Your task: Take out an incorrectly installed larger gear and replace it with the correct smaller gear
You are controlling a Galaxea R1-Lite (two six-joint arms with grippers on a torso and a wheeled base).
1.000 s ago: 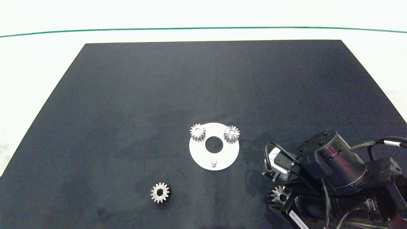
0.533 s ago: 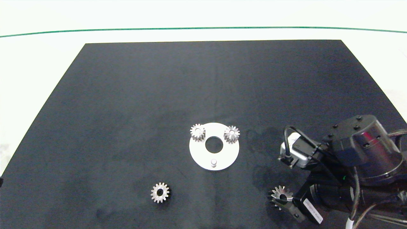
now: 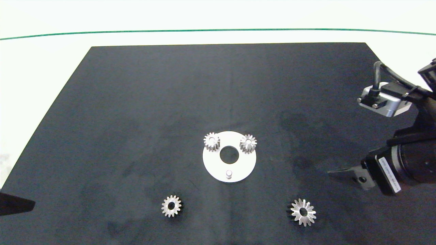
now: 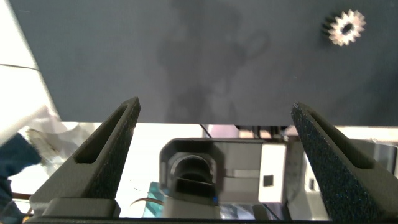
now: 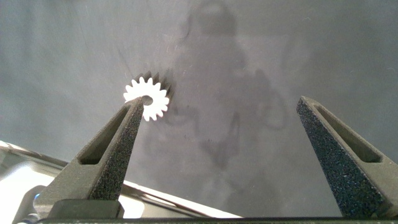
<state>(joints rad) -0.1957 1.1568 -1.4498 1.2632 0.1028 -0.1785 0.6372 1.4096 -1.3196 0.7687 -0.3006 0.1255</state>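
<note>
Since a second ago my right end effector (image 5: 221, 155) has backed off to the desk's (image 3: 136, 102) right side, fingers wide apart, empty. Four gears: two on the white plate (image 3: 238, 170), the smaller gear (image 3: 171, 206) front-left, the larger gear (image 3: 302, 212) front-right. Left end effector (image 4: 214, 158) gapes at the front-left edge.

the right pincer (image 3: 335, 171) is now pulled back to the table's right edge, fingers spread, well apart from the larger gear (image 3: 302, 212); that gear lies fully uncovered; the left pincer (image 3: 20, 204) tip enters at the left edge
</note>
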